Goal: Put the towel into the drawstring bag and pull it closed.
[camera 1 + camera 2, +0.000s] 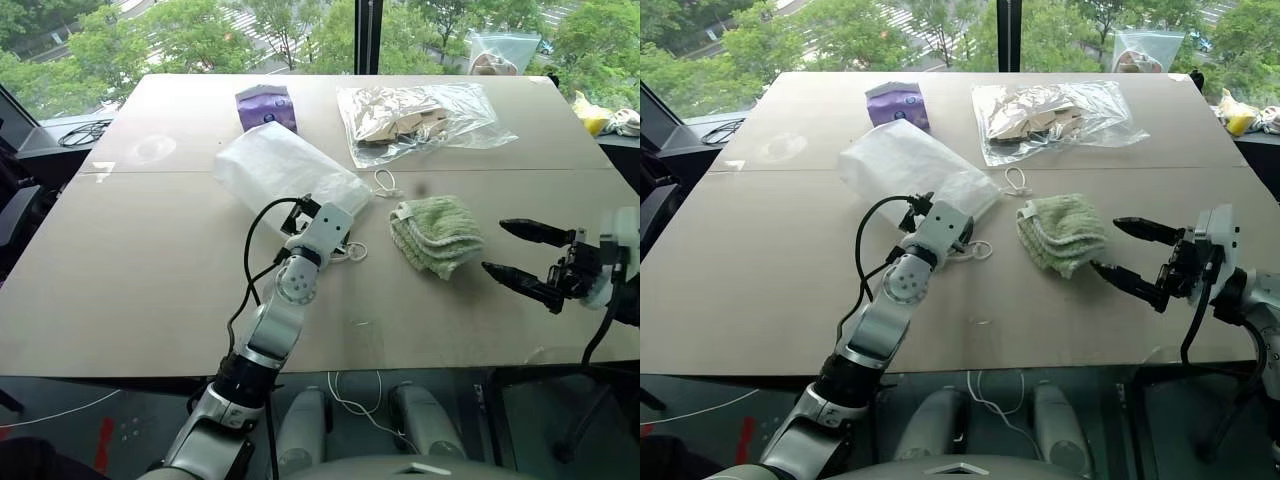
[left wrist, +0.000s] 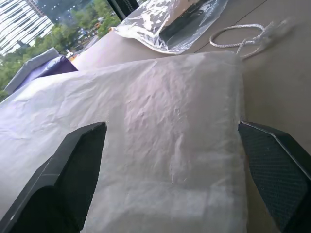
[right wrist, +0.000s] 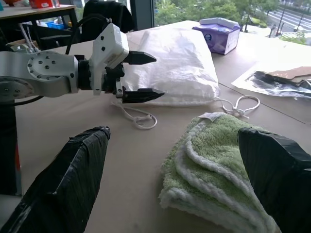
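The small folded light-green terry towel [image 1: 436, 235] lies right of the table's [image 1: 120, 290] centre, well in from the near edge. It looks soft, light and compliant: the stacked folds will likely slump and fan open if lifted by one layer. Judged best hold: pinch across the whole stack at its near folded edge, so that all layers rise together.

The white translucent thin drawstring bag [image 1: 285, 170] lies flat, just left of the towel, toward the table's middle. Its film appears flimsy and slippery, and the mouth is collapsed. Its white looped cords [image 3: 138, 117] trail from the mouth end onto the table; these, or the hem beside them, are the probable hold points.

The left gripper [image 3: 141, 76] sits at the bag's mouth end, jaws fully spread, holding nothing. The right gripper [image 1: 522, 252] hangs just right of the towel, jaws wide apart and empty.
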You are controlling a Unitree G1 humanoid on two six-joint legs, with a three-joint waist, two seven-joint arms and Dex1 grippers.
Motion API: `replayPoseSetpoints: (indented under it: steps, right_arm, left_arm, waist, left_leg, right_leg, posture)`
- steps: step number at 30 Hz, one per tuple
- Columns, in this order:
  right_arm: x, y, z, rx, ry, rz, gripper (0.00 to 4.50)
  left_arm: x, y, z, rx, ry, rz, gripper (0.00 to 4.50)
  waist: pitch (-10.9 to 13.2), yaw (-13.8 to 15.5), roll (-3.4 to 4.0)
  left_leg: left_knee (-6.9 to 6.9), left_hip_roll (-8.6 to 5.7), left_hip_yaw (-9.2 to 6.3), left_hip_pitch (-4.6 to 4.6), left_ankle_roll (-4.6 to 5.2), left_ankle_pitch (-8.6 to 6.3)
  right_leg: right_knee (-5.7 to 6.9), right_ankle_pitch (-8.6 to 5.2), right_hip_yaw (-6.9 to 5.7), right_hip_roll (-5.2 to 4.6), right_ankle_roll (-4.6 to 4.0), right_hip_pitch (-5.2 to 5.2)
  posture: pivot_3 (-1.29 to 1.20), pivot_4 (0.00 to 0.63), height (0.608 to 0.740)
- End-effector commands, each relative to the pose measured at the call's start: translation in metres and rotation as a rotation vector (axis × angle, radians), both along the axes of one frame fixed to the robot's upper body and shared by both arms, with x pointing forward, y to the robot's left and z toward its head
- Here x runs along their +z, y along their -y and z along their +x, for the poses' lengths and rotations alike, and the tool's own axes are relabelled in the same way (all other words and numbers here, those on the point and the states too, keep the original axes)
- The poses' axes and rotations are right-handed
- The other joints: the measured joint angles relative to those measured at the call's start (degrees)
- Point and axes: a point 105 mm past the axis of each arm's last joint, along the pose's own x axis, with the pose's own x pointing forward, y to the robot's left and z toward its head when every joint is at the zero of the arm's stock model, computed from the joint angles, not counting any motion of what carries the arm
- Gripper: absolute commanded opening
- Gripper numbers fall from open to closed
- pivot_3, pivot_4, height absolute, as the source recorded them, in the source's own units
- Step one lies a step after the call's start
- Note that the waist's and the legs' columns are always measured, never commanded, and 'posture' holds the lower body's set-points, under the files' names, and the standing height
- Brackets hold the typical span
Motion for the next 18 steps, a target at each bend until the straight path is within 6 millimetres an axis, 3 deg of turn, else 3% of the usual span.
replayPoseSetpoints:
  steps: [1, 18]
  right_arm:
    - [0.013, 0.0, -0.002, -0.001, 0.067, -0.017, 4.5]
    - [0.014, -0.002, 0.001, -0.022, 0.093, -0.008, 4.5]
  left_arm:
    - [0.007, -0.002, 0.001, 0.035, 0.051, 0.033, 4.44]
    - [-0.002, 0.01, -0.008, -0.104, 0.032, 0.177, 4.44]
  waist:
    - [0.0, 0.0, 0.0]
    - [0.0, 0.0, 0.0]
  left_leg:
    - [0.0, 0.0, -0.01, 0.0, 0.0, 0.0]
    - [0.01, -0.01, 0.0, 0.0, 0.0, 0.0]
  right_leg:
    - [0.0, 0.0, 0.0, 0.0, 0.0, 0.0]
    - [0.0, 0.0, 0.0, -0.02, 0.0, 0.0]
  posture:
    - [0.0, 0.15, 0.74]
    - [0.0, 0.15, 0.74]
